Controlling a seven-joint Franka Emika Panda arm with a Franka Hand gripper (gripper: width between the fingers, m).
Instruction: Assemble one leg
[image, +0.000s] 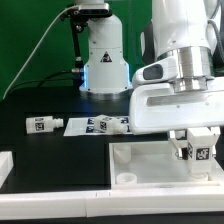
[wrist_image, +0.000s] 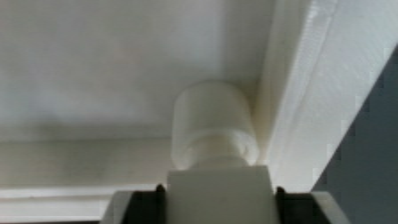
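Note:
My gripper (image: 196, 146) is shut on a small white leg (image: 201, 153) with a black-and-white tag. It holds the leg upright over the large white tray (image: 132, 158), at the tray's corner on the exterior view's right. In the wrist view the leg (wrist_image: 214, 130) runs from between my dark fingers (wrist_image: 150, 206) down to the round hole in the tray's corner (wrist_image: 89, 80). The hole sits right beside the raised rim (wrist_image: 311, 90). I cannot tell whether the end is seated in a hole. A second leg (image: 40, 125) lies on the black table at the exterior view's left.
The marker board (image: 95, 126) lies flat behind the tray. The robot base (image: 105, 60) stands at the back. A white part (image: 5, 166) sits at the exterior view's left edge. The tray has a round hole (image: 126, 174) near its front corner.

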